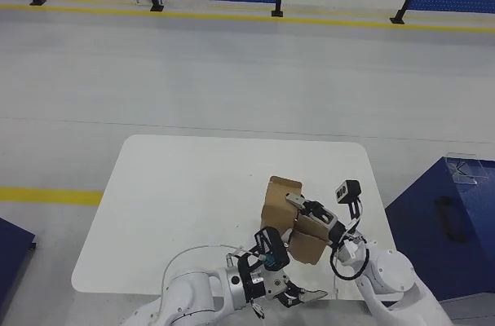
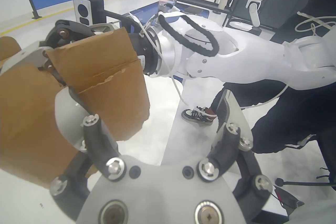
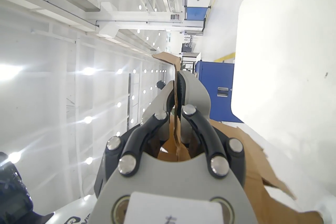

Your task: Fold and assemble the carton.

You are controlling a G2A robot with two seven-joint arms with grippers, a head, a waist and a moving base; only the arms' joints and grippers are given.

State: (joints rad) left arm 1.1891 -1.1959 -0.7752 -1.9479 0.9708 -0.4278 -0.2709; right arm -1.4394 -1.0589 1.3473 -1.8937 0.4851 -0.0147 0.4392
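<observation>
The carton (image 1: 281, 213), partly folded brown corrugated board with ragged flap edges, sits over the near right part of the bench (image 1: 182, 212), long axis running near-to-far, one thin flap pinched in the right tool (image 3: 176, 93), the left tool (image 2: 145, 104) gaping wide beside it.

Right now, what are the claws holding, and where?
The right claw pinches the carton by a flap. The left claw is open, holding nothing.

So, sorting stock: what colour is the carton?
Plain brown cardboard carton, clearest in the left wrist view.
</observation>
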